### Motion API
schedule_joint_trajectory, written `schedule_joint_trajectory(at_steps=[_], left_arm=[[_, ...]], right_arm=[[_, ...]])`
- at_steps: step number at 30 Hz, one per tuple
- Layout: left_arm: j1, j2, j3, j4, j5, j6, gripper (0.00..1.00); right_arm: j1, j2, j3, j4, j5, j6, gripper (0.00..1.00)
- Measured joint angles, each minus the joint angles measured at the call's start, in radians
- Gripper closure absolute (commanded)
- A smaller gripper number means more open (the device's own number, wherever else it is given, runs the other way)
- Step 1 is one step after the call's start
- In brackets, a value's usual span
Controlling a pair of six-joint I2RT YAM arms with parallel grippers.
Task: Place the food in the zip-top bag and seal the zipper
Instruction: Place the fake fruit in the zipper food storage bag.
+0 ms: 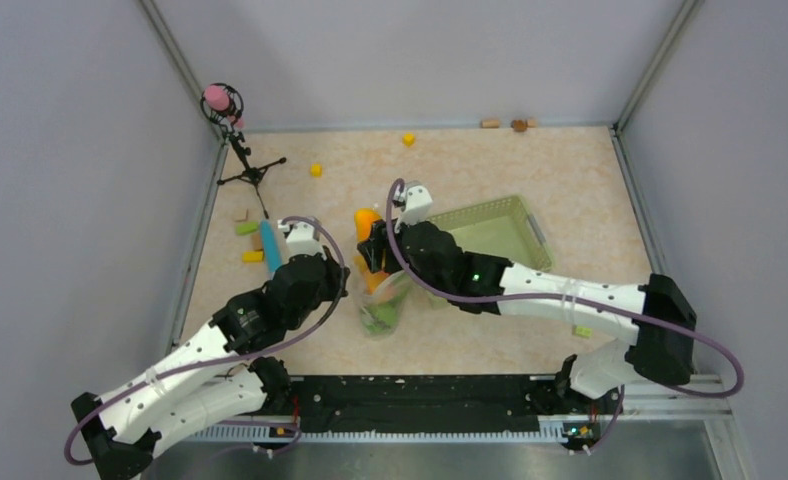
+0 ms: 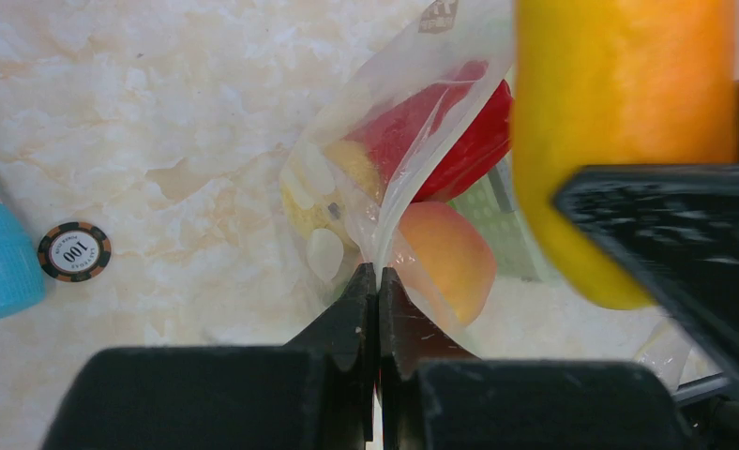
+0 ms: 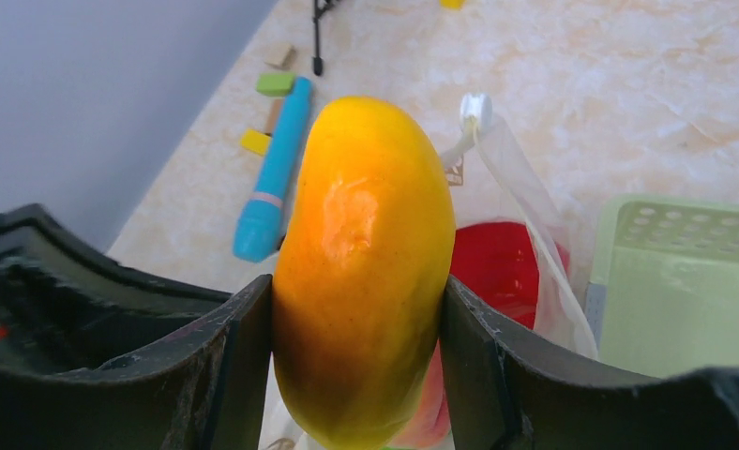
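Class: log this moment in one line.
left gripper: shut on edge of clear dotted plastic zip-top bag | right gripper: shut on yellow-orange plastic toy mango, near bag mouth | bagged: red toy fruit

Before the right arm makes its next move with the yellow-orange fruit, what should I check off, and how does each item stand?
1. Left tool shut on the bag edge: ok.
2. Right tool gripping the yellow-orange fruit across its middle: ok.
3. Fruit lined up over the bag mouth: cannot tell.
4. Mouth open wide enough for the fruit: cannot tell.
5. Red piece inside the bag: ok.
6. Basket apart from the fruit: ok.
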Motion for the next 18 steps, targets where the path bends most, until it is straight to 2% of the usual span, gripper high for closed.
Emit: schedule_joint_trajectory(at_steps=[6,11,13,18], left_arm=[[0.000,-0.030,0.000,-0.001,-0.001,0.000,1.00],[0.000,-0.069,0.000,-0.001,0.000,0.000,1.00],[0.000,-0.080,0.000,-0.001,0.000,0.000,1.00],[0.000,-0.100,0.000,-0.004,0.000,0.000,1.00]], right_arm=[[0.048,0.079,0.000,0.011,0.122,0.007,0.43],[0.090,0.079,0.000,0.030,0.164,-0.020,0.21],[0.105,0.079,0.000,0.032,0.160,-0.035,0.03],[0.119,0.062,-0.005,0.040,0.127,-0.045,0.01]])
